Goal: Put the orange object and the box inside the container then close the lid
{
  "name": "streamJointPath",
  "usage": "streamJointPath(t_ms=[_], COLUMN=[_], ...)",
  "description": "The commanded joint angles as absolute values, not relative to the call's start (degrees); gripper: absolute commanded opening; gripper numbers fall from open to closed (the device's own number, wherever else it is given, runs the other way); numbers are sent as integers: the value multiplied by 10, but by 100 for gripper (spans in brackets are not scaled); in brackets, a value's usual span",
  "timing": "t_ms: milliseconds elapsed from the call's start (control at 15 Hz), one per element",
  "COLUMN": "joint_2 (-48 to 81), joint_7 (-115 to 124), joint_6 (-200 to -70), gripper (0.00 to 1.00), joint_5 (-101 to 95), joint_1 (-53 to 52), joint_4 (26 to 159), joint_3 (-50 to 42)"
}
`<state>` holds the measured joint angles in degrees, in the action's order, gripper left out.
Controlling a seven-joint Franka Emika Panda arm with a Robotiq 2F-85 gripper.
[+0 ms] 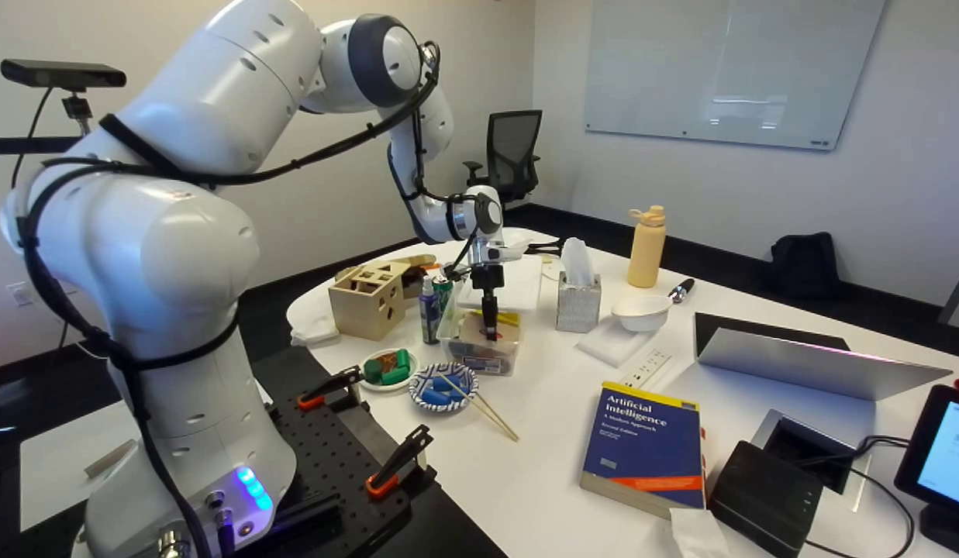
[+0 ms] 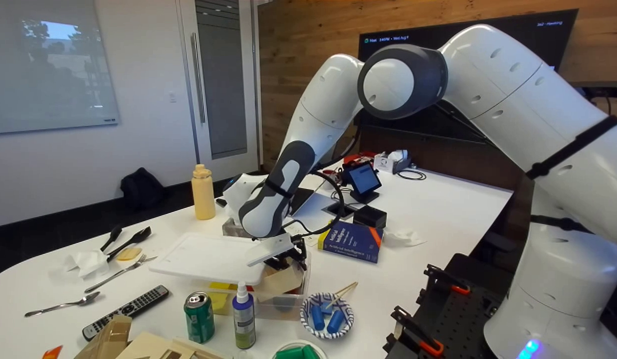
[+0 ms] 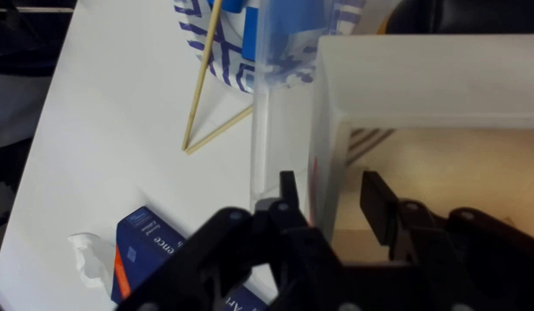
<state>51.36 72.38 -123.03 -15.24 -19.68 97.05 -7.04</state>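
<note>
Closest in the wrist view, the black two-fingered end effector hangs spread apart, straddling one side of the tan-and-whitish rectangular box, which sits inside the clear rectangular plastic container on the white tabletop.

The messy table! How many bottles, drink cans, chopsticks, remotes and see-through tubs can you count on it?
Bottles, spray bottle included: 2
Drink can: 1
Chopsticks: 2
Remote: 1
See-through tub: 1
Total: 7
</note>
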Motion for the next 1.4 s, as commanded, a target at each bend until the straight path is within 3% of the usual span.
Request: streamJointPath(t_ms=[0,200,267,800,1333], joint_2=[478,473,474,438,352], joint_7=[734,747,756,834,870], joint_6=[-1291,-1341,-1362,-1469,-1421], gripper=[77,98,100,100,100], joint_5=[-140,-142,-144,-164,-204], joint_1=[-189,-201,-208,-274,-309], joint_4=[1034,1064,1076,1171,1232], joint_3=[-60,-65,-68,-101,-122])
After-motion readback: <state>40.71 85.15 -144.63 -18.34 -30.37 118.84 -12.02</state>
